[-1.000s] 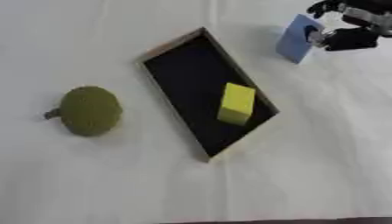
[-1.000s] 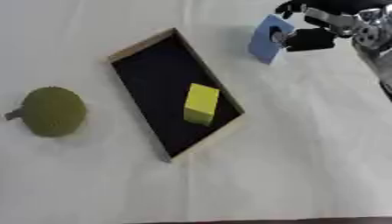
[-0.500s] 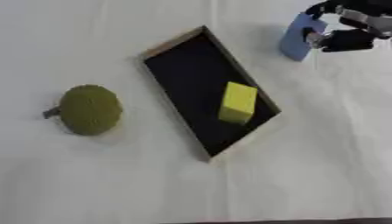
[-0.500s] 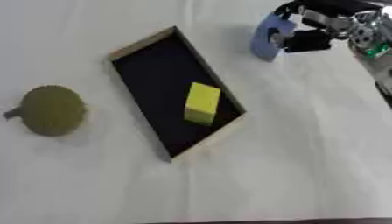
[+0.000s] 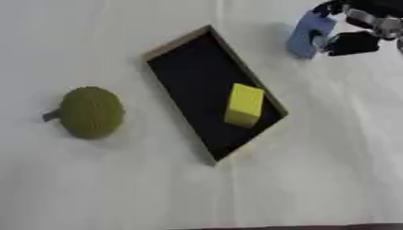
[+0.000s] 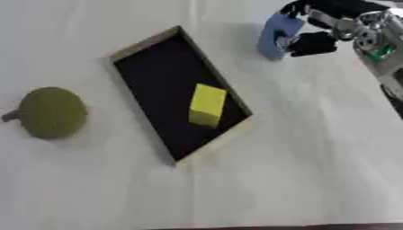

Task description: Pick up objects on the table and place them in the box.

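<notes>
A shallow black box with a pale wooden rim (image 5: 177,44) lies askew in the middle of the white table. A yellow block (image 5: 244,105) lies inside it, toward its near right end. At the upper right my right hand (image 6: 319,31) has its fingers and thumb curled round a blue block (image 6: 275,35), held just off the box's far right corner and about at table height. An olive-green round object (image 5: 91,111) with a short stem sits on the table left of the box. My left hand shows in neither view.
White cloth covers the table, with a dark edge along the near side (image 5: 315,227). My right forearm (image 6: 382,58) comes down the right edge of the right eye view.
My right hand with the blue block has hardly moved. The box, yellow block and green object have not moved.
</notes>
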Robot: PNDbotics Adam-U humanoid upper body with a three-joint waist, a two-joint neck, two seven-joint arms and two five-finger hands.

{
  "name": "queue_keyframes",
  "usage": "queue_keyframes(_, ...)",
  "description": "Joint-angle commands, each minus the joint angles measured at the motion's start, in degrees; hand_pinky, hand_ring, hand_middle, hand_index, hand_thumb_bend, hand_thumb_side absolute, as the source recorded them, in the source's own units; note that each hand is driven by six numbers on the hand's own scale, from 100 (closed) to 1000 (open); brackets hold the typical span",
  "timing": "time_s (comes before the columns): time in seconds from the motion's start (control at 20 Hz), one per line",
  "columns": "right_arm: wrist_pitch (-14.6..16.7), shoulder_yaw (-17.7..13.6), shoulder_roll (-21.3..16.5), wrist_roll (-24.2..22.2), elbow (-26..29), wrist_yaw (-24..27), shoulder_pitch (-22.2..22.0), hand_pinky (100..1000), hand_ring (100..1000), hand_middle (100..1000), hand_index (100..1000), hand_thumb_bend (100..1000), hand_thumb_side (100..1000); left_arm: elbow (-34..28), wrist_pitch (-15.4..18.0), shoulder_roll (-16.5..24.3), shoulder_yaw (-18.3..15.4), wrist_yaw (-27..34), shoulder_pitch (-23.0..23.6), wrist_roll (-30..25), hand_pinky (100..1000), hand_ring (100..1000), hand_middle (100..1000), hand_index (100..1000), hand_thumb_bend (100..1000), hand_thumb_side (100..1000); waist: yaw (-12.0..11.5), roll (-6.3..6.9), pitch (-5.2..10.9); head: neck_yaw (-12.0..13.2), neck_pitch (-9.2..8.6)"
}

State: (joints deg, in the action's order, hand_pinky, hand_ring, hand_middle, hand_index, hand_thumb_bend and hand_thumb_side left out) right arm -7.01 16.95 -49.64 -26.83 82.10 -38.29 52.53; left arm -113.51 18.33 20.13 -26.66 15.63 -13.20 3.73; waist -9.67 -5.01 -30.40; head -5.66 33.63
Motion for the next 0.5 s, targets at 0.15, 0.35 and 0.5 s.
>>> queue_keyframes(0.15, -0.2, -2.1, -1.8, 2.4, 5.2, 2.4, -0.7, 883, 883, 777, 924, 100, 634, -1.1, 0.0, 0.9, -0.8, 0.4, -0.2, -0.4, 875, 738, 618, 824, 100, 600, -0.1, 0.41, 1.07, -0.1, -0.63)
queue_keyframes(0.35, -2.3, -3.6, -3.2, 3.9, 10.2, 3.0, -1.8, 903, 910, 795, 926, 100, 605, -1.1, -0.1, 0.9, -0.7, 0.4, -0.2, -0.5, 875, 738, 618, 824, 100, 600, 0.2, 0.46, 1.28, -0.2, -0.63)
queue_keyframes(0.5, -3.9, -4.0, -3.8, 4.0, 12.3, 2.5, -2.5, 919, 934, 811, 931, 119, 599, -1.1, -0.1, 1.0, -0.7, 0.5, -0.2, -0.6, 876, 739, 618, 825, 100, 600, 0.3, 0.52, 1.56, -0.3, -0.74)
